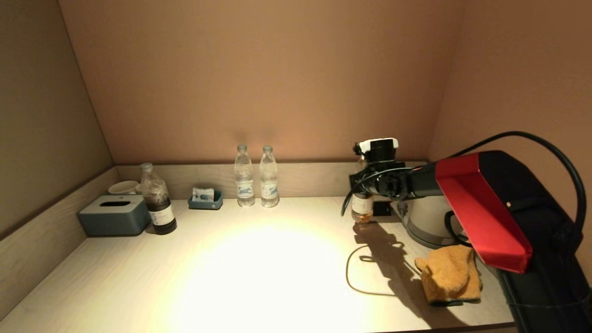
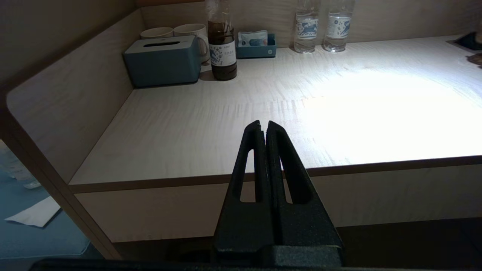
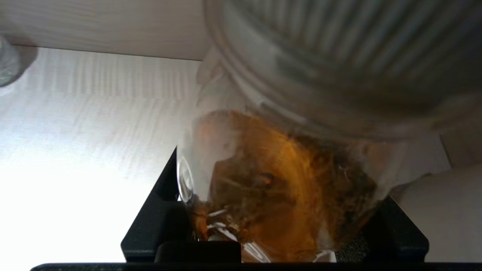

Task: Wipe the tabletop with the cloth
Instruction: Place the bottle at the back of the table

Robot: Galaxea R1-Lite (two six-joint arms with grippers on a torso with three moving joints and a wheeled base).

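An orange cloth (image 1: 451,275) lies crumpled on the pale wooden tabletop (image 1: 259,263) at the front right, with no gripper on it. My right gripper (image 1: 366,185) reaches to the back right and is shut on a clear bottle with amber liquid (image 1: 361,210), which fills the right wrist view (image 3: 278,180) between the black jaws. My left gripper (image 2: 263,126) is shut and empty, held in front of the table's front edge (image 2: 376,165); it does not show in the head view.
A silver kettle (image 1: 428,222) stands just right of the amber bottle, the shadow of my arm's cable (image 1: 354,277) looping over the table. Two water bottles (image 1: 256,178) stand at the back wall. A dark bottle (image 1: 158,201), tissue box (image 1: 114,215), cup (image 1: 123,187) and blue tray (image 1: 205,200) are back left.
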